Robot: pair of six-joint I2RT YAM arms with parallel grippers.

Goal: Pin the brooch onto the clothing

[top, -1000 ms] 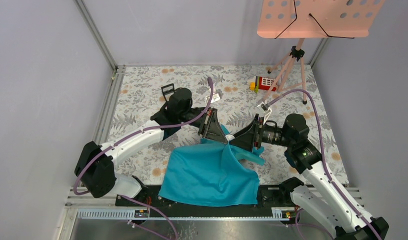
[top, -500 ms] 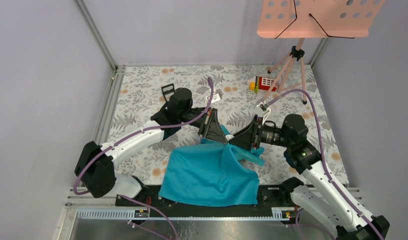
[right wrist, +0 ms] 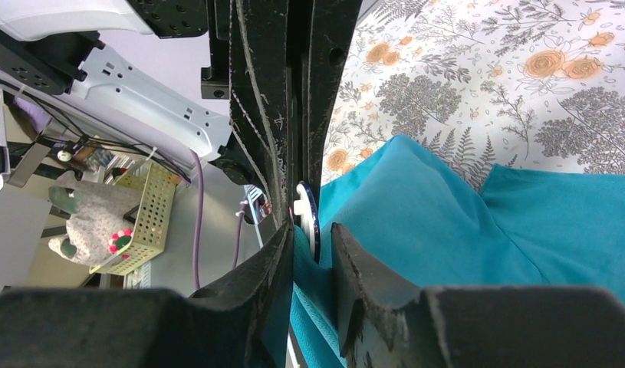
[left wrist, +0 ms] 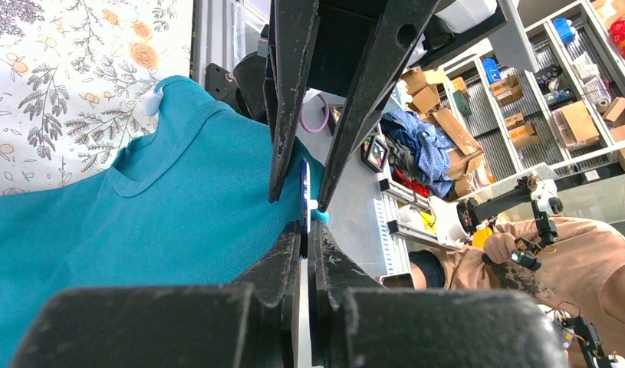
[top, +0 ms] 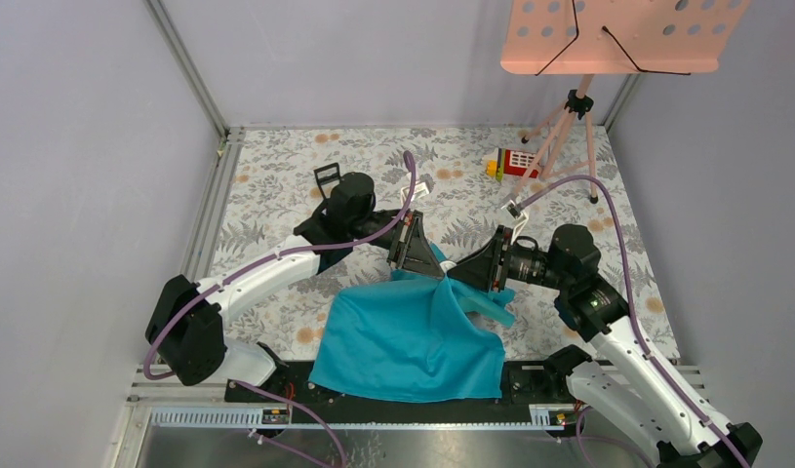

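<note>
The teal T-shirt point(top: 403, 341) lies crumpled at the near middle of the table, with one fold pulled up to a peak between the two grippers. My left gripper point(top: 438, 270) and right gripper point(top: 451, 275) meet tip to tip there. In the left wrist view, my left gripper point(left wrist: 305, 230) is shut on the brooch point(left wrist: 304, 192), a thin dark-blue disc seen edge-on against the shirt point(left wrist: 140, 215). In the right wrist view, my right gripper point(right wrist: 313, 234) pinches a fold of the shirt point(right wrist: 447, 215), and the brooch point(right wrist: 312, 222) sits just beyond its tips. The brooch is partly visible in the top view.
A small black square frame point(top: 327, 175) stands at the back left. A red toy house point(top: 517, 161) and the pink music stand point(top: 617, 34) with its tripod are at the back right. The shirt hangs over the table's near edge.
The right arm has edged slightly left toward the left gripper. The shirt and the left arm look unchanged.
</note>
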